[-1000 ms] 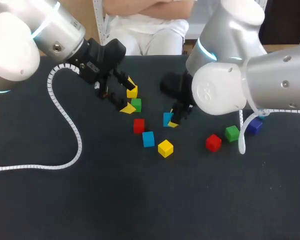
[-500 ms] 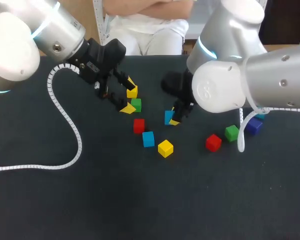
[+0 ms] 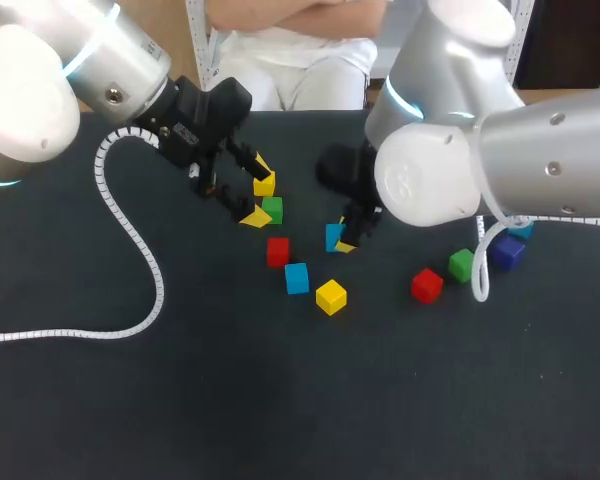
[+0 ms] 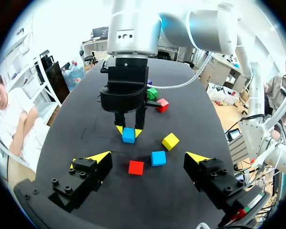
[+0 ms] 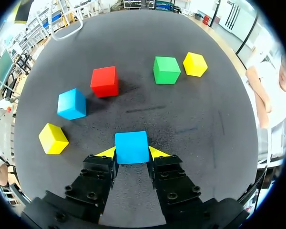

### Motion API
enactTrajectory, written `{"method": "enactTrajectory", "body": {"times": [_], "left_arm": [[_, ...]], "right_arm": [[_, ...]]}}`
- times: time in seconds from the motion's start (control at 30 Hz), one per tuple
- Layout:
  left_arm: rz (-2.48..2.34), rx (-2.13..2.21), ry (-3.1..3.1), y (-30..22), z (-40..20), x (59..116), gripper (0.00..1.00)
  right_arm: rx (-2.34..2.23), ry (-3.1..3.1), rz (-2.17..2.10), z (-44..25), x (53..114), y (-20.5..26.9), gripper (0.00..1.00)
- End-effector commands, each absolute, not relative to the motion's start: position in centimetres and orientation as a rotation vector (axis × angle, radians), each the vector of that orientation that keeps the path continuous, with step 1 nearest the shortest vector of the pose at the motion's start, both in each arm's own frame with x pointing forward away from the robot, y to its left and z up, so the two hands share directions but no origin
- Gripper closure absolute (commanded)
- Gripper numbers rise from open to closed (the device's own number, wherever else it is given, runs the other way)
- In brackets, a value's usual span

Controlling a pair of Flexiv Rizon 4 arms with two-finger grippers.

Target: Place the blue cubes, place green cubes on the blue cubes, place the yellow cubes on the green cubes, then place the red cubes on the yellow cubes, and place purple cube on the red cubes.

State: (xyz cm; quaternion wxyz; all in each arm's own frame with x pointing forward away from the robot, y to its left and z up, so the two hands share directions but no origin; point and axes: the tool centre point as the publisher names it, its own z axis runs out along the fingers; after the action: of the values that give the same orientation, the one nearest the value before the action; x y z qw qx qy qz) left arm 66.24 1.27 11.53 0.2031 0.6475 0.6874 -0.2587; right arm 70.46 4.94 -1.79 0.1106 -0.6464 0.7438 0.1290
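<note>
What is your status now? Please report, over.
Right jaws shut on blue cube. Left jaws open, empty. No cubes stacked yet. None touches the held one.

Item one: blue cube [image 5: 131, 147], clamped from two sides between the fingers of the right gripper [image 5: 132, 152]. Its faces are level and it sits low at the table (contact with the surface cannot be confirmed).

Second blue cube [image 3: 297, 277] lies loose near mid-table. A red cube [image 3: 277, 251] is just beside it on the far side, and a yellow cube [image 3: 331, 296] is just beside it to the right.

Green cube [image 3: 272, 209] and second yellow cube [image 3: 264, 184] sit just beside each other, farther back.

Well off to the right, in a loose row, are a second red cube [image 3: 427, 285], a second green cube [image 3: 462, 265] and a purple cube [image 3: 507, 251]. Each rests singly on the table.
</note>
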Motion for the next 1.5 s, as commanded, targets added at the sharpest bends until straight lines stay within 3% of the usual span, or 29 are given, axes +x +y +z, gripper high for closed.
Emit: {"method": "enactTrajectory", "body": {"times": [0.03,0.63,0.67,0.7,0.77,0.8,0.83,1.5], "left_arm": [[-0.721,1.809,1.921,1.3,11.6,66.3,0.00],[-0.721,1.809,1.921,1.3,11.6,66.3,0.00],[-0.721,1.809,1.921,1.3,11.6,66.3,0.00],[-0.721,1.809,1.921,1.3,11.6,66.3,0.00],[-0.721,1.809,1.921,1.3,11.6,66.3,0.00],[-0.721,1.809,1.921,1.3,11.6,66.3,0.00],[-0.721,1.809,1.921,1.3,11.6,66.3,0.00],[-0.721,1.809,1.921,1.3,11.6,66.3,0.00]], "right_arm": [[-1.899,2.190,0.375,-1.8,70.7,5.0,1.00],[-1.908,2.201,0.364,-1.7,70.7,5.1,0.98],[-1.908,2.201,0.364,-1.7,70.6,5.2,0.92],[-1.908,2.202,0.367,-1.7,70.6,5.2,0.71],[-1.907,2.204,0.369,-1.7,70.5,5.1,0.53],[-1.903,2.210,0.372,-1.7,70.5,5.1,0.17],[-1.900,2.213,0.376,-1.7,70.4,5.0,0.00],[-1.805,2.219,0.488,1.5,69.6,1.7,0.00]]}}
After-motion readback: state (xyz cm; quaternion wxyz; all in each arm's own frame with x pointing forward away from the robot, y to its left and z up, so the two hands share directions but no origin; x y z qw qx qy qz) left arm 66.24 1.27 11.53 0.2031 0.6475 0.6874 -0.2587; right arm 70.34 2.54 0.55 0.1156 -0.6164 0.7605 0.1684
